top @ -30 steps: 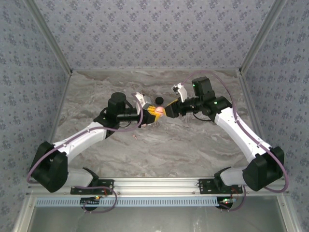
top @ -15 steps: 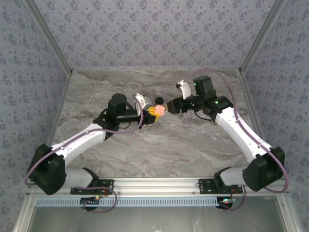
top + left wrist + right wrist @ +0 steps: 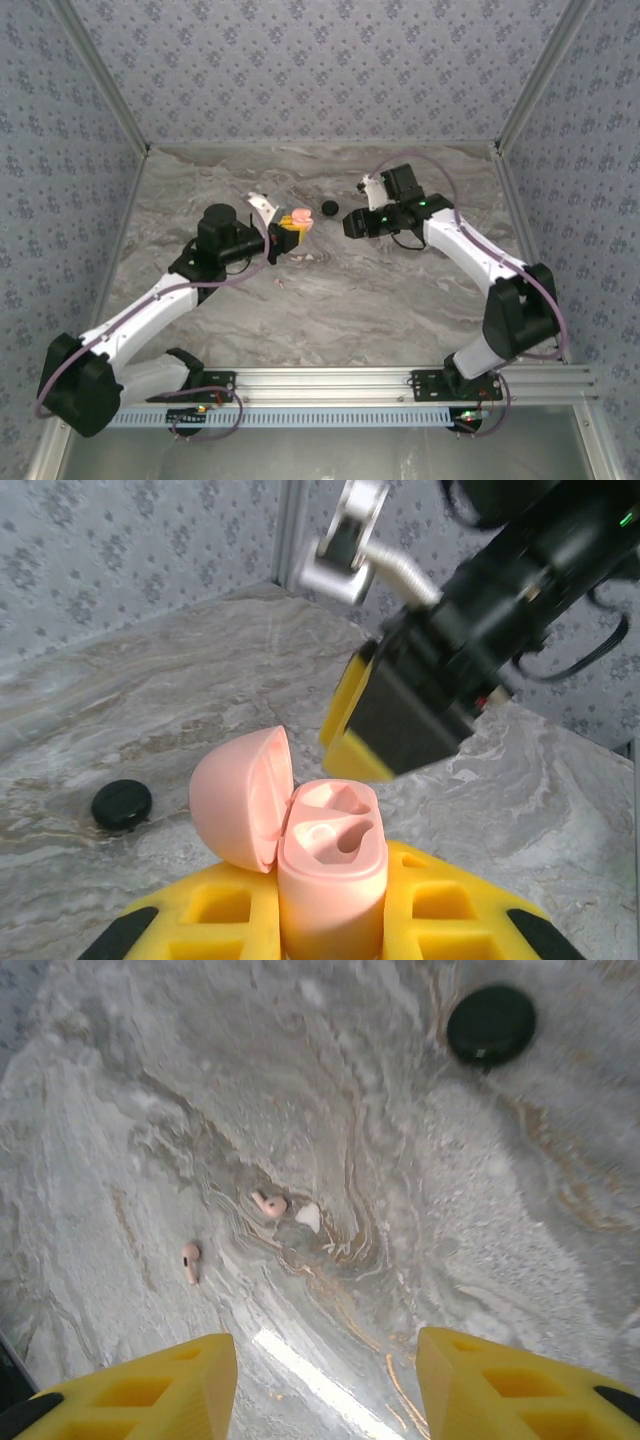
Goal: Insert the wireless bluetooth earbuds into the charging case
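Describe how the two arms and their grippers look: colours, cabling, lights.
Both the left arm and the right arm have white link shells joined by black joint housings, with a mauve cable looping along each. Small green lights glow near the right arm's wrist. The left gripper and right gripper are black-bodied, with yellow fingers moulded with square recesses.

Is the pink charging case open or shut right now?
Open. The pale pink charging case has its lid swung back, exposing two empty sockets.
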You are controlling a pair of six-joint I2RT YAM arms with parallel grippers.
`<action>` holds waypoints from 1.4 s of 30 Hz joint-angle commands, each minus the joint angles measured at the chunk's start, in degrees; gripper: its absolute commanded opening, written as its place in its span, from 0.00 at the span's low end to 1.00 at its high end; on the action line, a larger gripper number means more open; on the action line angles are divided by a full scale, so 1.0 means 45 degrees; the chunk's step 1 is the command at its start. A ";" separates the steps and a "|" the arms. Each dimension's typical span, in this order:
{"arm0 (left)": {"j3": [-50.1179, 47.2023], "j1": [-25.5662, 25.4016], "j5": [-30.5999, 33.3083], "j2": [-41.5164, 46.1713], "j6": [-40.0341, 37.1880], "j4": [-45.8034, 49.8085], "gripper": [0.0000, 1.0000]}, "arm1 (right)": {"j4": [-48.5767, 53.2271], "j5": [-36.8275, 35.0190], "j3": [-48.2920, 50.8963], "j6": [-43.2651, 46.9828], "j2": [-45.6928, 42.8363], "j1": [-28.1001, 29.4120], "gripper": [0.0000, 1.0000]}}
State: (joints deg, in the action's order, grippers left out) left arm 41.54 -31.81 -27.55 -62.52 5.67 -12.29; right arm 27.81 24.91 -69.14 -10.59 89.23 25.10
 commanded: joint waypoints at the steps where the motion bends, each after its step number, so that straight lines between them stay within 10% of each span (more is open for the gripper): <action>1: -0.0253 0.0097 0.0580 0.0921 0.0140 0.0537 0.16 | -0.0503 0.0390 -0.0143 -0.0554 0.0915 0.0406 0.51; 17: -0.0579 0.0109 0.1493 0.2487 -0.0074 0.2087 0.17 | -0.0347 0.0238 -0.3476 -0.2063 0.6158 0.2453 0.41; 42: -0.0598 0.0098 0.1561 0.2492 -0.0194 0.2163 0.17 | 0.1573 -0.1186 -0.6103 -0.2734 0.8812 0.3380 0.39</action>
State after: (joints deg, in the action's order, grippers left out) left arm 38.83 -31.59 -21.12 -52.53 5.61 -2.72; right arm 31.05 21.41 -94.80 -22.70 126.74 39.42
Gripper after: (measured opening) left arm 0.189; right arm 0.390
